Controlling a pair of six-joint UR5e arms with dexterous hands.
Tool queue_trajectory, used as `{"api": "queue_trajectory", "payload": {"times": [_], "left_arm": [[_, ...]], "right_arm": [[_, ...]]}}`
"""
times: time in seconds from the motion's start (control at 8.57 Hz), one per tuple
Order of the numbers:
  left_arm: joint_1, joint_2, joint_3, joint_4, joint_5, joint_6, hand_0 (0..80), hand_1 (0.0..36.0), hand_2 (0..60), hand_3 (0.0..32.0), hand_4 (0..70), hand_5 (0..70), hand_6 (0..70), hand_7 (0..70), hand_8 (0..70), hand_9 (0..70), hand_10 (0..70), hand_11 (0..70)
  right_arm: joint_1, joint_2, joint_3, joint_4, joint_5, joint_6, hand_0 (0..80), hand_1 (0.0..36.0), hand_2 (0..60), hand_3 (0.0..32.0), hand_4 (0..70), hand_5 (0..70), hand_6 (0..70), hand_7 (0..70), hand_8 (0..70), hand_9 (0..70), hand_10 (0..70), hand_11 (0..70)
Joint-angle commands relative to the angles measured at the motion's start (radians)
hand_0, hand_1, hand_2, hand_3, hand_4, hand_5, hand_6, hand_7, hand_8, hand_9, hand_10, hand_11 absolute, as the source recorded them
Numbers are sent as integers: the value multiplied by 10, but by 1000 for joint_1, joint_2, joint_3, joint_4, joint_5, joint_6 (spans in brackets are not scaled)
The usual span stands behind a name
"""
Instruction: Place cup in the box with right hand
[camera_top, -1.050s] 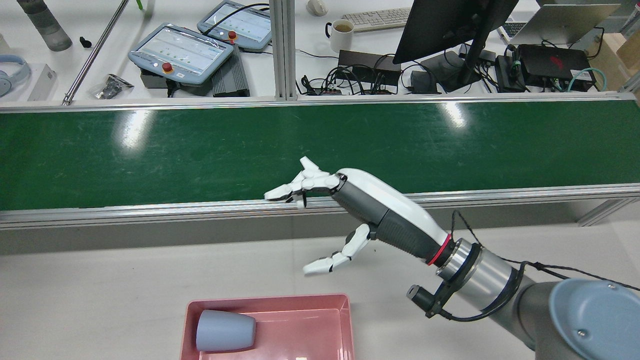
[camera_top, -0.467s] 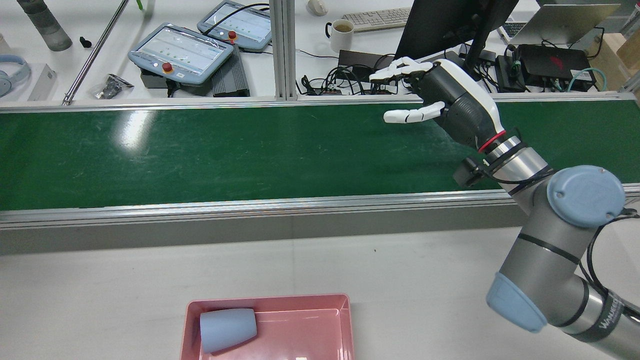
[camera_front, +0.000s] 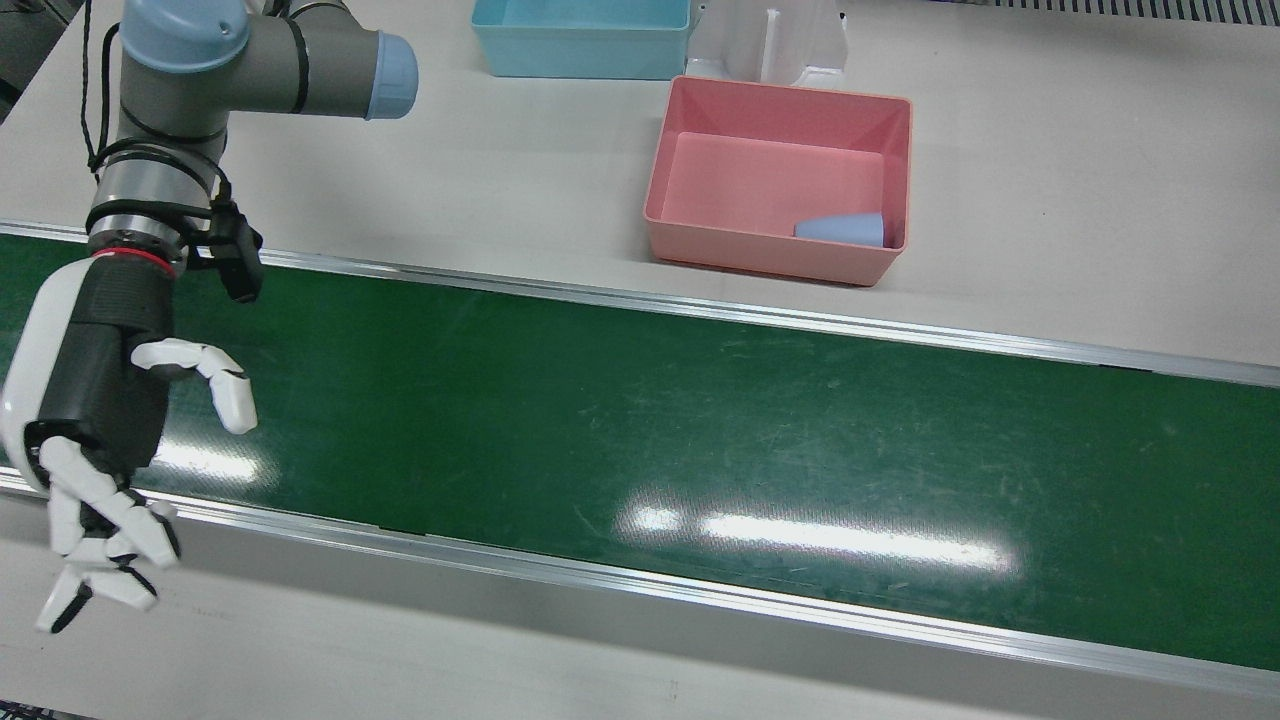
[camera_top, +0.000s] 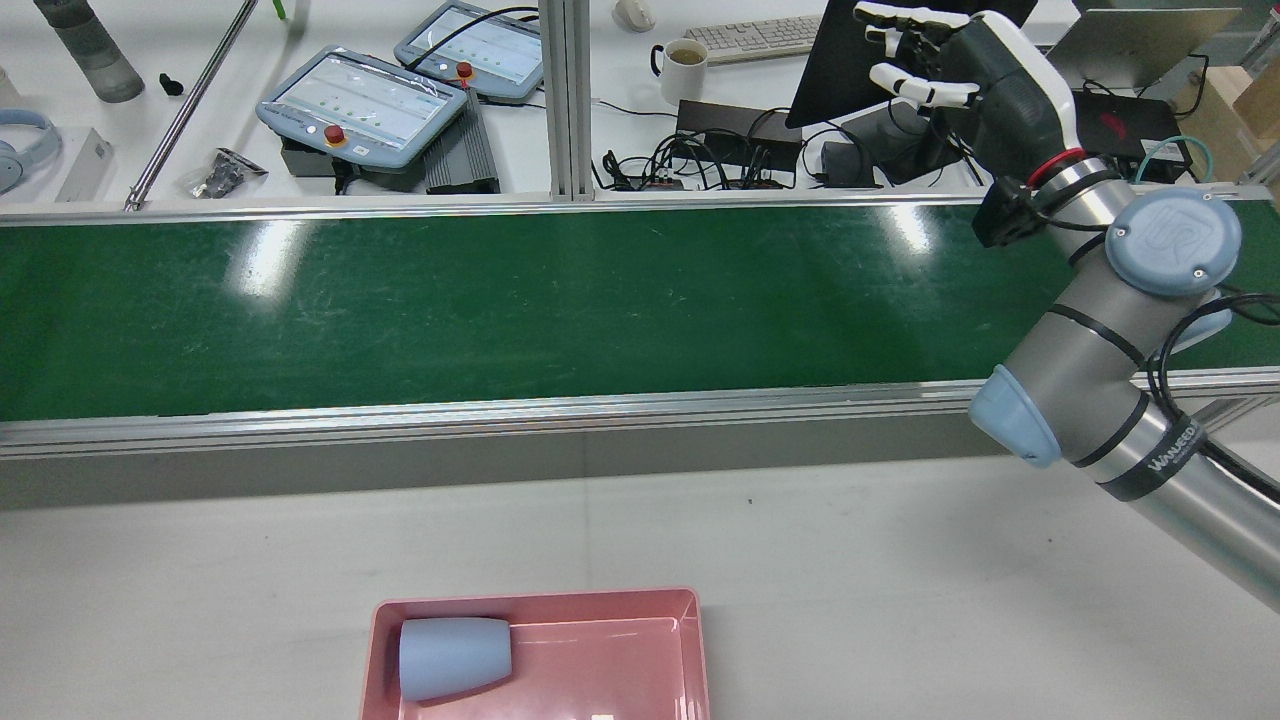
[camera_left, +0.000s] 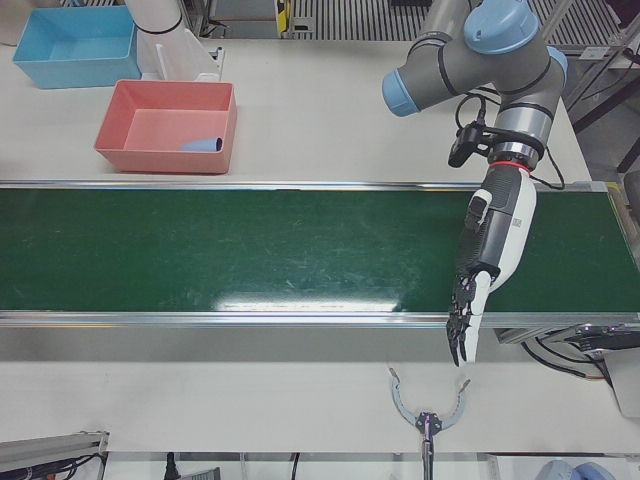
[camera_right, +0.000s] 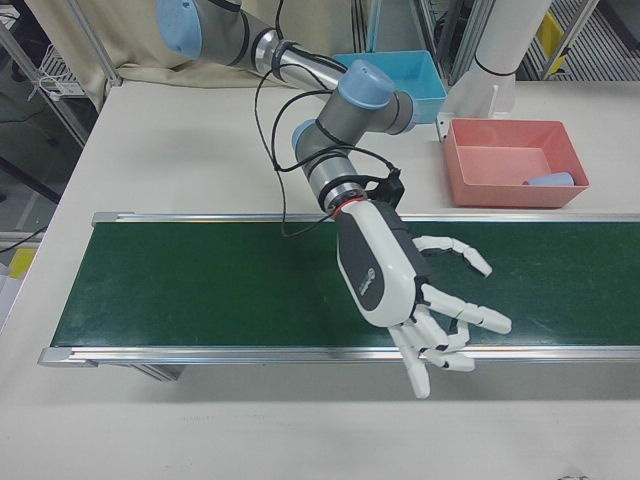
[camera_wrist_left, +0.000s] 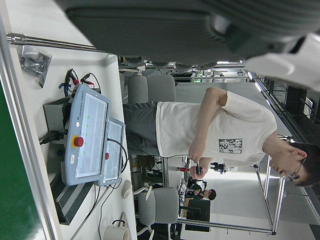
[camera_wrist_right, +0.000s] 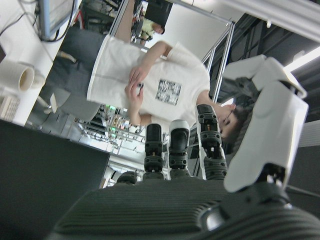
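A blue-grey cup (camera_top: 455, 657) lies on its side inside the pink box (camera_top: 540, 600), in the left half of the box in the rear view. The front view shows the cup (camera_front: 840, 229) against the box's near right corner (camera_front: 775, 262). My right hand (camera_top: 960, 70) is open and empty, fingers spread, raised over the far edge of the green belt, well away from the box. That same right hand (camera_front: 90, 400) is at the far left of the front view and fills the middle of the right-front view (camera_right: 400, 280). My left hand (camera_left: 488, 260) is open, fingers straight, over the belt's operator-side edge.
The green conveyor belt (camera_front: 700, 420) runs across the table between the box and the operators' desk. A blue box (camera_front: 580, 50) and a white pedestal (camera_front: 770, 40) stand beside the pink box. Teach pendants (camera_top: 365, 100), a mug (camera_top: 685, 65) and a monitor (camera_top: 880, 50) lie beyond the belt. A person (camera_wrist_left: 200, 130) stands there.
My right hand swung from above the belt's box-side edge across the belt to its far right side. The cup rocked slightly inside the box and stays there.
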Motion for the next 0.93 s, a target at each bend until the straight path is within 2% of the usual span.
{"api": "queue_trajectory", "payload": {"times": [0.0, 0.12, 0.23, 0.35, 0.47, 0.58, 0.7, 0.82], "left_arm": [[0, 1, -2, 0, -1, 0, 0, 0, 0, 0, 0, 0, 0, 0, 0, 0, 0, 0], [0, 1, -2, 1, 0, 0, 0, 0, 0, 0, 0, 0, 0, 0, 0, 0, 0, 0], [0, 1, -2, 0, 0, 0, 0, 0, 0, 0, 0, 0, 0, 0, 0, 0, 0, 0], [0, 1, -2, 0, 0, 0, 0, 0, 0, 0, 0, 0, 0, 0, 0, 0, 0, 0], [0, 1, -2, 0, 0, 0, 0, 0, 0, 0, 0, 0, 0, 0, 0, 0, 0, 0], [0, 1, -2, -2, 0, 0, 0, 0, 0, 0, 0, 0, 0, 0, 0, 0, 0, 0], [0, 1, -2, 1, 0, 0, 0, 0, 0, 0, 0, 0, 0, 0, 0, 0, 0, 0], [0, 1, -2, 0, -1, 0, 0, 0, 0, 0, 0, 0, 0, 0, 0, 0, 0, 0]], "right_arm": [[161, -127, -43, -1, -10, 100, 461, 203, 370, 0, 148, 41, 140, 657, 112, 264, 0, 0], [218, -193, -29, 4, -12, 124, 449, 187, 341, 0, 76, 41, 121, 557, 105, 236, 0, 0], [247, -235, -12, 5, -33, 129, 430, 178, 341, 0, 48, 39, 115, 530, 102, 226, 0, 0], [278, -261, -10, 16, -41, 132, 406, 160, 313, 0, 6, 37, 104, 468, 99, 212, 0, 0], [304, -295, -10, 98, -50, 131, 406, 133, 247, 0, 31, 36, 103, 466, 99, 214, 0, 0], [316, -321, -12, 134, -67, 129, 479, 47, 0, 0, 189, 36, 115, 534, 102, 228, 0, 0], [318, -339, -12, 136, -67, 129, 407, 168, 347, 0, 28, 36, 113, 526, 101, 226, 0, 0], [313, -364, -24, 140, -65, 128, 396, 155, 329, 0, 32, 33, 115, 538, 103, 230, 0, 0]]}}
